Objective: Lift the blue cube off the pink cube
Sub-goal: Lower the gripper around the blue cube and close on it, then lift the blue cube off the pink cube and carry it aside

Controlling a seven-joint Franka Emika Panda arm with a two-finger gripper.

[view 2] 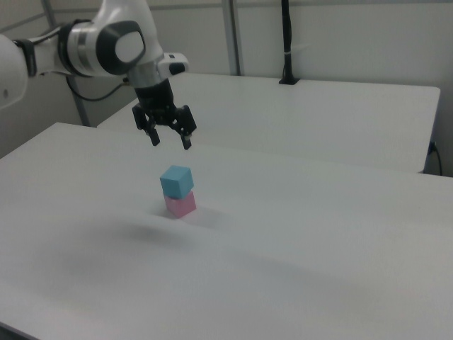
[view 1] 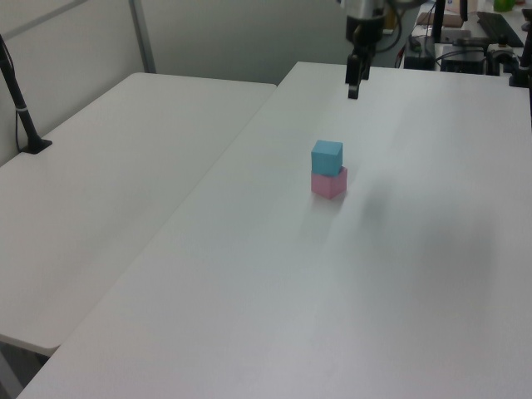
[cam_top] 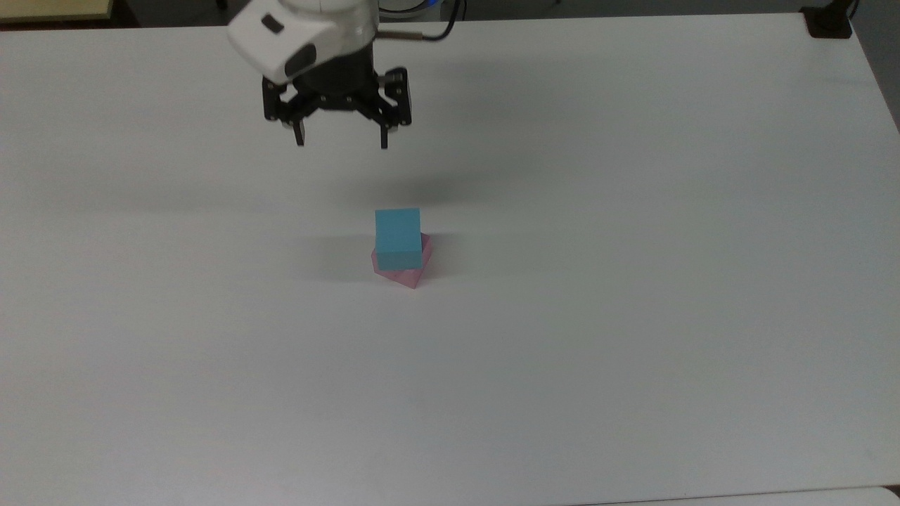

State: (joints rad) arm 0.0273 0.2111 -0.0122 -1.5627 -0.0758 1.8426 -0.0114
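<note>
The blue cube (cam_top: 398, 235) (view 1: 327, 156) (view 2: 176, 181) rests on top of the pink cube (cam_top: 409, 273) (view 1: 329, 184) (view 2: 181, 205) near the middle of the white table (cam_top: 633, 281). The pink cube is turned slightly under it, so its corners stick out. My gripper (cam_top: 342, 144) (view 2: 172, 139) hangs open and empty in the air, above the table and short of the stack, up and to the left of it in the top view. In the left view the gripper (view 1: 353, 90) shows edge-on behind the cubes.
A black post base (cam_top: 828, 22) stands at the table's far right corner in the top view. A second white table (view 1: 108, 166) adjoins on the left view's left, with a black pole (view 1: 21, 108) on it. Equipment (view 1: 474, 33) sits behind the table.
</note>
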